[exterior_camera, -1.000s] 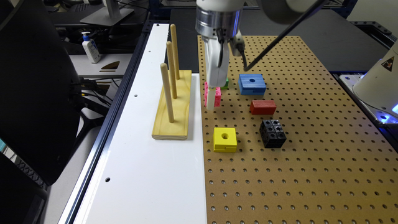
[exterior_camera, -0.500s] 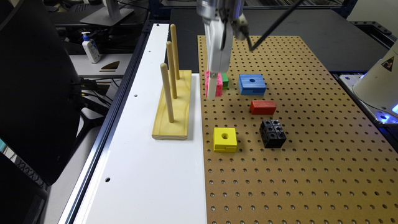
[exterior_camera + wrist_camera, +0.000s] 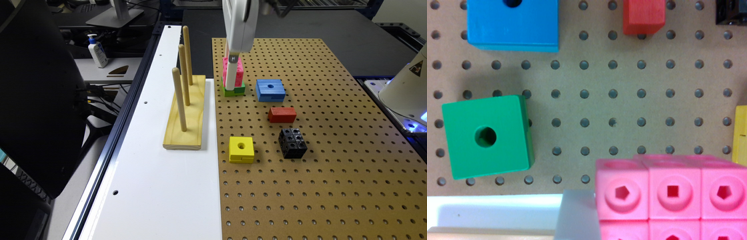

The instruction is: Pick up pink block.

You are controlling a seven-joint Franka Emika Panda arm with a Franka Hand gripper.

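One pink block (image 3: 235, 70) sits upright in your gripper (image 3: 231, 71), long axis vertical, in the upper middle of the exterior view — lifted off the pegboard (image 3: 317, 160), directly in front of the green block (image 3: 237, 90). Your fingers look closed against its sides. Straight up is your clear path — the blue block (image 3: 270, 90) stands just to the right.

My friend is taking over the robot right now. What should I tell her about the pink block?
Gripper: shut on the pink block, raised above the pegboard.
Below it: the green block sits on the board. Blue block, red block, black block and yellow block lie apart on the board.
Done: pink block grasped and lifted.
Left: probably nothing but holding it steady.
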